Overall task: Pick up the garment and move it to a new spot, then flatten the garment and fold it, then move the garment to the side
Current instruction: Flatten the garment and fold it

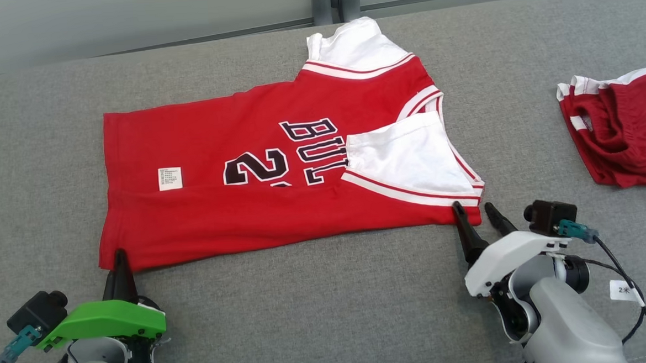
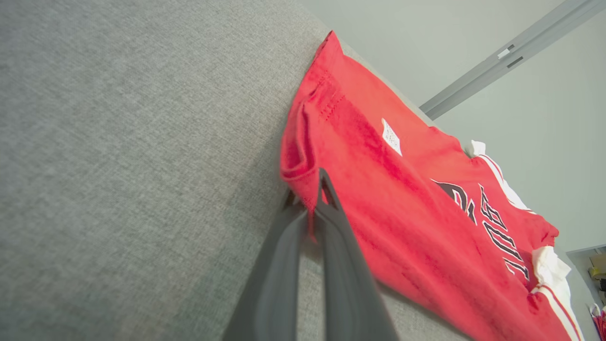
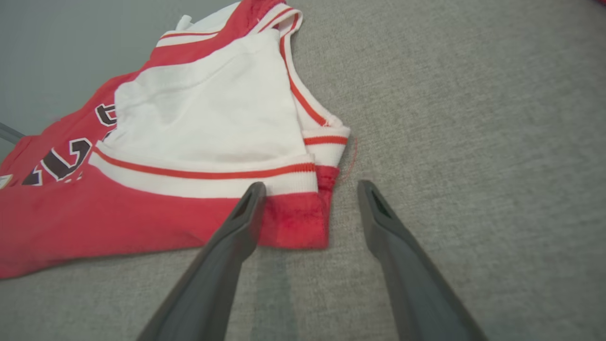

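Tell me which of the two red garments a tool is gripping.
The lettered red jersey spread at centre: the left tool is shut on its hem corner. The crumpled red shorts at the right lie untouched.

grey cushion [image 1: 308, 315] bears a red jersey [image 1: 220, 220]; red shorts [image 1: 624, 132] at right

The garment [image 1: 220, 220] is a red jersey with white sleeves and red-and-white striped trim. It lies spread on the grey cushion [image 1: 308, 315], hem to the left and collar to the right. Dark letters "BUL" and a 2 show on the chest, partly covered by 1 folded-in sleeve [image 1: 404, 155]. A small white label [image 1: 169, 178] sits near the hem, whose near corner is puckered.
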Tool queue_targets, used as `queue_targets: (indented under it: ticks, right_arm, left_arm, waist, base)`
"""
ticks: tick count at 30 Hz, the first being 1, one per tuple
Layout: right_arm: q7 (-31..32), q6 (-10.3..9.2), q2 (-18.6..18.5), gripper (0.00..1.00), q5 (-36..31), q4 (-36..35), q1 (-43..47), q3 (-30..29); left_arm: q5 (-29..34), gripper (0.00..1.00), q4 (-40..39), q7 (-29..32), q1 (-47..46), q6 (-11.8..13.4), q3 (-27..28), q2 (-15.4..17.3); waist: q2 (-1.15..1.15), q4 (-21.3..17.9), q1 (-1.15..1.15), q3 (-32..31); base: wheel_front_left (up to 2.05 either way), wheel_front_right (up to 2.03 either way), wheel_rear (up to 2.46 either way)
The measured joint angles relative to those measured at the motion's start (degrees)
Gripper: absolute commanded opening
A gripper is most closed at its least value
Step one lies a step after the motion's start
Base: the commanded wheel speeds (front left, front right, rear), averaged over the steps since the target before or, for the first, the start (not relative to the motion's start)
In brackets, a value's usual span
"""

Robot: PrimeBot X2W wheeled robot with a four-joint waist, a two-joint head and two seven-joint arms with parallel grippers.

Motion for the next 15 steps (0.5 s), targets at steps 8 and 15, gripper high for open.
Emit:
queue_targets:
  ticks: [8,15]
  right_arm:
    - [-1.3,-0.01,-0.1,0.12,3.3,5.6,-4.5,4.8]
    - [-4.2,0.01,0.2,0.00,1.4,6.3,-5.8,2.3]
  left_arm:
    - [0.0,0.00,0.6,-0.3,-0.5,-0.1,-0.3,-0.2]
    - [0.7,0.00,-0.2,-1.0,-0.2,-0.6,-0.9,0.1]
  waist:
    - [0.00,0.2,0.00,0.2]
    - [0.00,-0.1,0.00,-0.9]
  base:
    - [0.00,0.00,0.00]
    - [0.00,0.00,0.00]
